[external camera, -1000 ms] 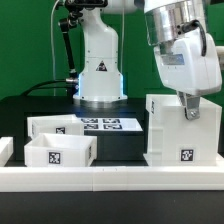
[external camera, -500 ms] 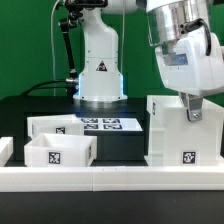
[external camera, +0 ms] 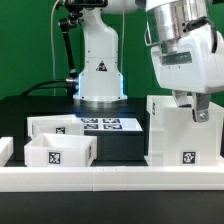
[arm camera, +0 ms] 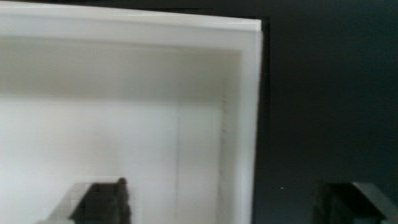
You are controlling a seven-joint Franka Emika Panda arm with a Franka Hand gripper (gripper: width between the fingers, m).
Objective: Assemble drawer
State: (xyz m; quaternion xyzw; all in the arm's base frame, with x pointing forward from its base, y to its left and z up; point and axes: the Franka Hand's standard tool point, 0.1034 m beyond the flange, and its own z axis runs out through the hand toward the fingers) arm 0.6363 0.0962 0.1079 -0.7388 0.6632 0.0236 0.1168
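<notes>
Case (external camera: 180, 135): tall white box with smooth matte walls and square corners, bearing a tag low on its front; it stands on the exterior view's right.
Gripper (external camera: 193, 108): at the case's top edge; fingers (arm camera: 107, 205) spread apart, gripping nothing, with a case wall's edge between them in the wrist view.
Boxes: front box (external camera: 58, 150) and rear box (external camera: 55, 125), low, white, open-topped and tagged, on the exterior view's left.
Surroundings: marker board (external camera: 100, 125) lies flat between the boxes and the case; the arm's white base (external camera: 100, 65) stands behind it.
Edges: a white rail (external camera: 110, 178) borders the black table (external camera: 118, 146) in front; a bare strip separates the boxes from the case.
</notes>
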